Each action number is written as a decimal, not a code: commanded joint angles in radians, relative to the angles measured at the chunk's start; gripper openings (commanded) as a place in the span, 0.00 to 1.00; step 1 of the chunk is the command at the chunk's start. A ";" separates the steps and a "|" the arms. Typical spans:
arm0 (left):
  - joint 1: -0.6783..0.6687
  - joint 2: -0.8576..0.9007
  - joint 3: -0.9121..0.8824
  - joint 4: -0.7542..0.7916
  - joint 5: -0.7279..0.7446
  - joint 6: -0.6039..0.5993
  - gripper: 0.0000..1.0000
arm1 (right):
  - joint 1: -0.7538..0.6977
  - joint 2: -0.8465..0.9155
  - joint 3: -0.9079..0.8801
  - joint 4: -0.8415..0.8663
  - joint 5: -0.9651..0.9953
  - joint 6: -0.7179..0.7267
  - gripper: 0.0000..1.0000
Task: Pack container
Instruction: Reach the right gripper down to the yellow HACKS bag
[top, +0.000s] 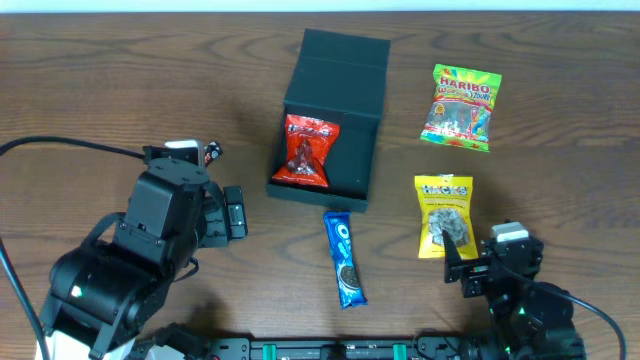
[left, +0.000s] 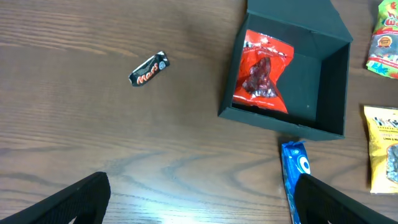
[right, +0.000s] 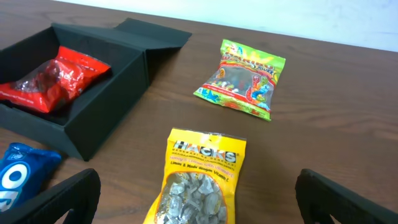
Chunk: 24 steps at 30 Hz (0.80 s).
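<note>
Left gripper (left: 202, 180) is spread wide apart, holding nothing. Right gripper (right: 199, 175) is the same, over the near end of a yellow bag (top: 443, 215). An Oreo (top: 344, 258) lies between them. Farther back, the box (top: 356, 140) sits open in the middle, 1 red bag (top: 308, 150) inside.

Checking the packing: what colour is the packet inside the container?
Red; the packet shows best in the left wrist view.

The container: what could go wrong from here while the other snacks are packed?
The red packet lies across the left half of the container, so later packets may pile up and block the lid. The blue Oreo packet lies close to the near wall; grasping it might shove the container.
</note>
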 joint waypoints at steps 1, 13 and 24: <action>0.000 0.001 -0.003 -0.001 -0.021 -0.014 0.95 | -0.006 -0.005 -0.002 0.013 -0.016 0.068 0.99; 0.000 0.001 -0.003 -0.054 -0.021 -0.058 0.95 | -0.006 0.040 0.081 0.103 -0.082 0.221 0.99; 0.000 0.001 -0.003 -0.105 -0.021 -0.059 0.95 | -0.006 0.657 0.627 -0.406 0.060 0.446 0.99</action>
